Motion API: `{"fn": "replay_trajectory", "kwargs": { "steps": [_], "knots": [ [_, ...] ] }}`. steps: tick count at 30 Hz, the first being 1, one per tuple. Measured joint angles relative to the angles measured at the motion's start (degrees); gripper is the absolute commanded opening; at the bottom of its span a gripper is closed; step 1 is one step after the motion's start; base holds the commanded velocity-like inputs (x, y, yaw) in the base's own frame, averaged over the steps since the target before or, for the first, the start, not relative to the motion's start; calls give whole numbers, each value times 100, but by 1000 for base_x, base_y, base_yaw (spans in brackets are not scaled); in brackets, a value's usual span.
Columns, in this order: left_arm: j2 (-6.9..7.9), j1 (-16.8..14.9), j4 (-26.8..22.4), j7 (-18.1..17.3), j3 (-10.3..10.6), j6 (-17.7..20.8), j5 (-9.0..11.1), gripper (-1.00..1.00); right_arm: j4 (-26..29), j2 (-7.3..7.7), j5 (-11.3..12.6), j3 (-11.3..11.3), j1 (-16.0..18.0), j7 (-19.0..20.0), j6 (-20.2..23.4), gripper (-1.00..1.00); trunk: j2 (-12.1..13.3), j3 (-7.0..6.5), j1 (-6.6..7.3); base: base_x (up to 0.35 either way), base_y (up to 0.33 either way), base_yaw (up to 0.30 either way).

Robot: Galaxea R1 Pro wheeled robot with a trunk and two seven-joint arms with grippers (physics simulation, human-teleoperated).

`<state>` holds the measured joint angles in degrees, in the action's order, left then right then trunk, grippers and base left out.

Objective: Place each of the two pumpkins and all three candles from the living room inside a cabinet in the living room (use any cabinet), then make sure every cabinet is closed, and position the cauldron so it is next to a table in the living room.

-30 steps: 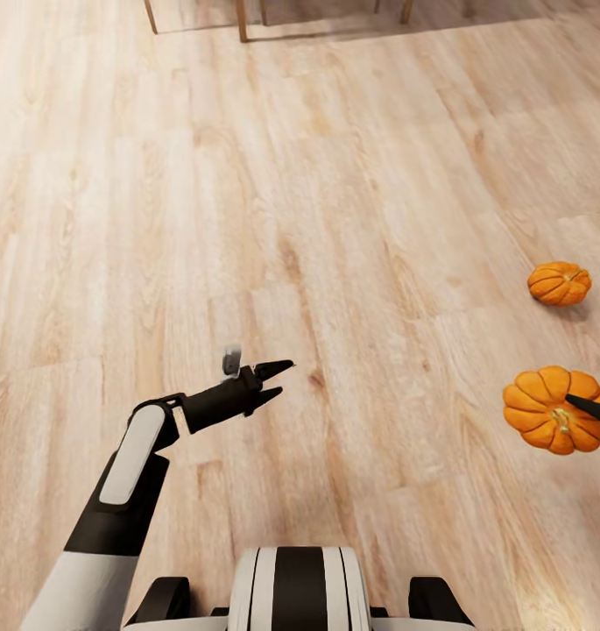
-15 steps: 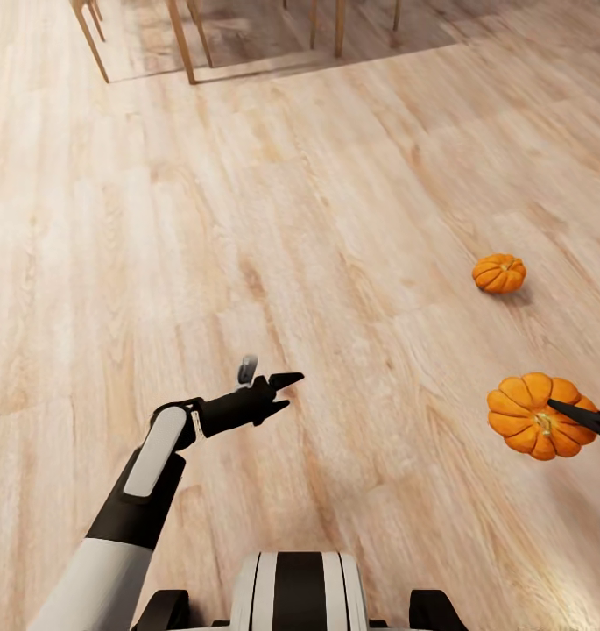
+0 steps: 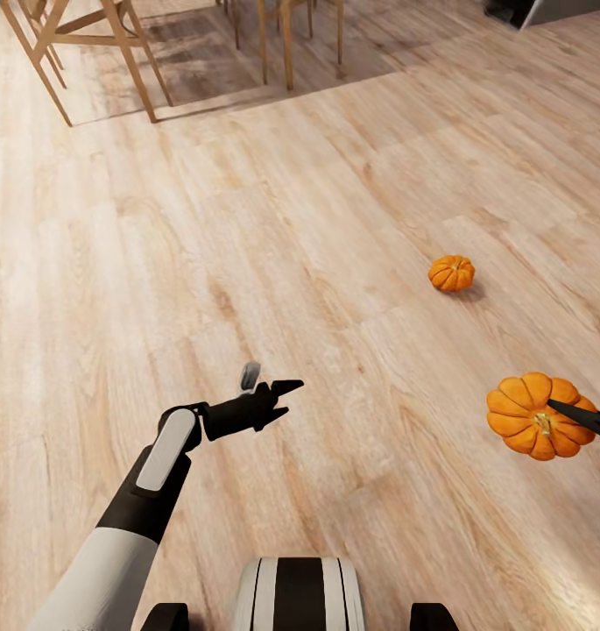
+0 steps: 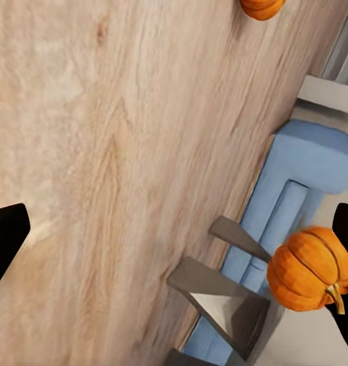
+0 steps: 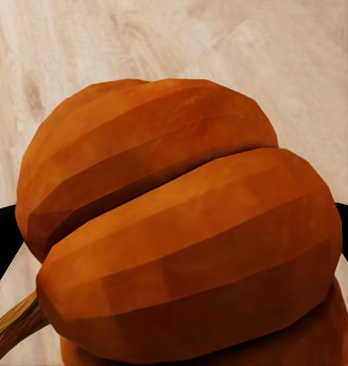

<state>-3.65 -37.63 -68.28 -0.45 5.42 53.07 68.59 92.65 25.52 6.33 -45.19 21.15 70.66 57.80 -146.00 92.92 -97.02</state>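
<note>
Head view: a near pumpkin [image 3: 532, 414] is seen at the right edge of the frame, with a dark fingertip [image 3: 580, 417] of the right gripper [image 3: 589, 421] laid across its stem side. From the right wrist view the pumpkin [image 5: 181, 221] is seen bulging between the two dark fingers [image 5: 2, 236], so it is judged to be pinched by those jaws and carried clear of the floor [image 3: 291, 219], though the lift itself cannot be confirmed. A second pumpkin [image 3: 451, 272] is set on the floor farther ahead and right of centre, well apart from the held one, stem up.

The left gripper [image 3: 282, 396] is held out low ahead of the trunk with its fingers spread and nothing between them. From the left wrist view the held pumpkin [image 4: 311, 268] is seen, with a blue sofa [image 4: 295, 198] behind it and the floor pumpkin [image 4: 263, 8] beyond.

The relation that matters: the floor pumpkin lies ahead and to the right of the free left jaws, nearer the occupied right arm, so a reach across or a turn of the base is judged to be needed. Being squat and round, no long axis is offered; a grasp from above across the ribs is suggested. Chair legs [image 3: 124, 53] are seen at the far left edge of the floor. No cabinet is seen.
</note>
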Motion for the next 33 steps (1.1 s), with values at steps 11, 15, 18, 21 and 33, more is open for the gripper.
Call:
{"fn": "replay_trajectory", "kwargs": {
  "steps": [11, 15, 18, 21, 33],
  "knots": [
    [68, -1, 345, -450, -7, -177, -129, 100, -1, -82, 10, 17, 0, 29, -96, -100, 15, -253, 28, 0, 0, -52],
    [82, 2, 375, -461, -8, -186, -144, 100, 2, -155, 9, 19, 0, 34, -96, -100, 20, -368, 39, 0, 0, -154],
    [122, 3, 415, -466, -7, -205, -152, 100, 1, -194, 7, 7, 0, 36, -103, -100, 24, -458, 47, 0, 0, -173],
    [137, 3, 591, -473, -2, -407, -167, 100, 1, -202, 3, 12, 0, 10, -113, -100, 28, -548, 54, 0, 0, -176],
    [261, 458, 468, -1071, 32, -904, -190, 100, 1, -198, -25, 374, 99, -503, -53, -100, 44, -922, 85, 0, 0, -144]
  ]
}}
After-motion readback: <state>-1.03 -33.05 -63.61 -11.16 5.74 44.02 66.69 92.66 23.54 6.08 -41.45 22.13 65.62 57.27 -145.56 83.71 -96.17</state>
